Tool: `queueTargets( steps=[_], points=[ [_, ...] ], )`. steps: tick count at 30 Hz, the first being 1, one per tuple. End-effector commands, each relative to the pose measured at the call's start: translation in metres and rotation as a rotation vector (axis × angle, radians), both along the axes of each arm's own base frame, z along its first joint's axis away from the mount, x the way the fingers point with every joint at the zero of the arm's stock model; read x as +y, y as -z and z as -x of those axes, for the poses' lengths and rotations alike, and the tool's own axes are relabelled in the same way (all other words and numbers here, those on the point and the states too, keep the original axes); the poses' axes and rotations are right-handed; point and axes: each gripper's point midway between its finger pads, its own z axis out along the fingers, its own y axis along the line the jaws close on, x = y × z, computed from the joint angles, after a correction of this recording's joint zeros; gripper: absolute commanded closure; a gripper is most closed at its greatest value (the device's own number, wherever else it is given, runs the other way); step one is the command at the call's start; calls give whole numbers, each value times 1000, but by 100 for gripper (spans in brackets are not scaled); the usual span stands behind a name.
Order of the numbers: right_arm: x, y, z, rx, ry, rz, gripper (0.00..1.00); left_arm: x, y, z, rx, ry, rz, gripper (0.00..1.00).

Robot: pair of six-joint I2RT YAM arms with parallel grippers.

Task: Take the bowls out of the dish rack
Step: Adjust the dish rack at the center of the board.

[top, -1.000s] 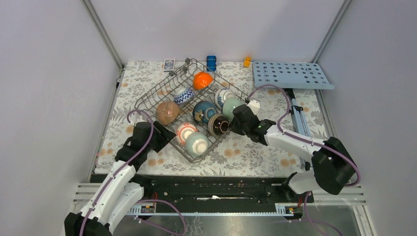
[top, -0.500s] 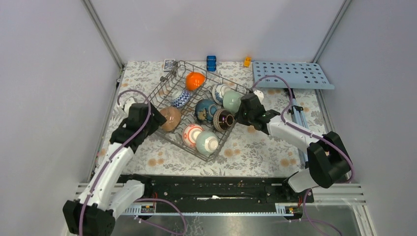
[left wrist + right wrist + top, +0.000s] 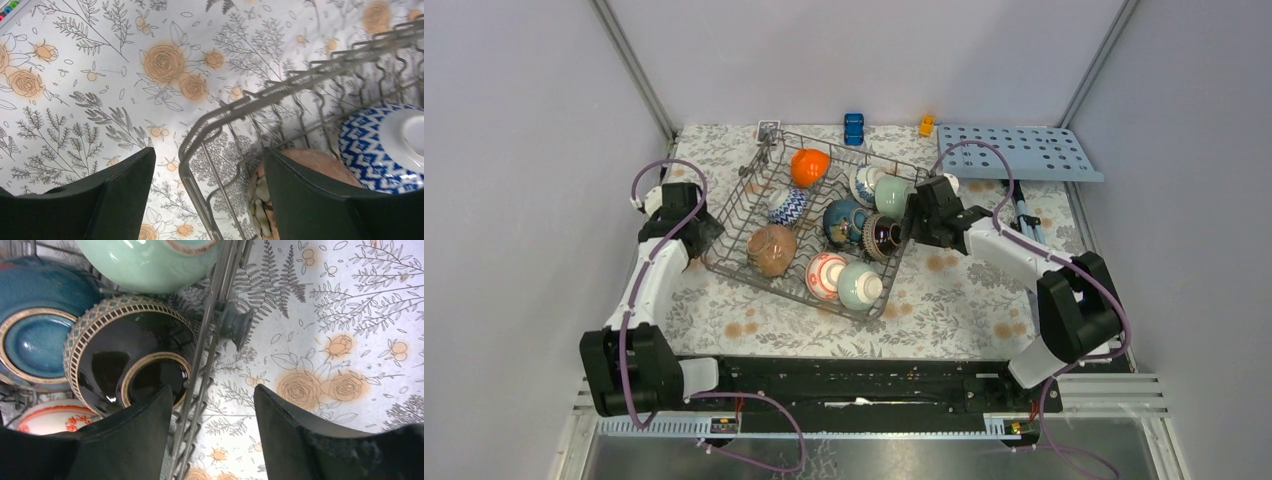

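At the near edge of the floral tabletop (image 3: 964,300), the two arms are bolted side by side. The left arm (image 3: 656,275) is stretched to the left corner of the dish rack (image 3: 774,287). Its jaws are spread wide, with the corner rim wire seen between the fingers (image 3: 120,197), and nothing is pinched. The right arm (image 3: 1014,262) is extended to the rack's right side. Its jaws are likewise held apart astride the side wire, possibly grazing it.

The rack is set askew on the tabletop, and every bowl is held inside it. Nearest are a pale green bowl (image 3: 860,287) and a red-and-white bowl (image 3: 826,275). Behind them are a brown bowl (image 3: 772,250), a dark brown bowl (image 3: 884,238) and a dark blue bowl (image 3: 844,222). Farthest is an orange bowl (image 3: 809,166). Beyond the rack, a blue toy car (image 3: 854,128) and a light-blue board (image 3: 1014,152) are seen.
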Motion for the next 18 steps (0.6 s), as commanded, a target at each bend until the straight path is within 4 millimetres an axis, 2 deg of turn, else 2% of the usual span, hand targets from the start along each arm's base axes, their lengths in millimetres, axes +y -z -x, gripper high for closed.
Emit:
queueTargets(
  steps=[1, 5, 7, 11, 14, 18],
  points=[
    [-1, -42, 3, -62, -42, -15, 29, 11, -6, -18, -43, -11, -10, 19],
    [-4, -63, 17, -88, -55, -53, 27, 2, 12, -15, -37, 6, 36, 26],
    [-4, -67, 28, -96, -59, -93, 28, -4, 22, -12, -27, 19, 63, 31],
    [-1, -65, 49, -102, -65, -186, 32, -10, 43, 0, 8, 43, 87, 41],
    [2, -60, 62, -93, -67, -247, 36, -20, 58, 10, 27, 70, 130, 55],
    [4, -53, 69, -63, -76, -263, 37, -38, 64, 18, 7, 115, 208, 68]
  ],
)
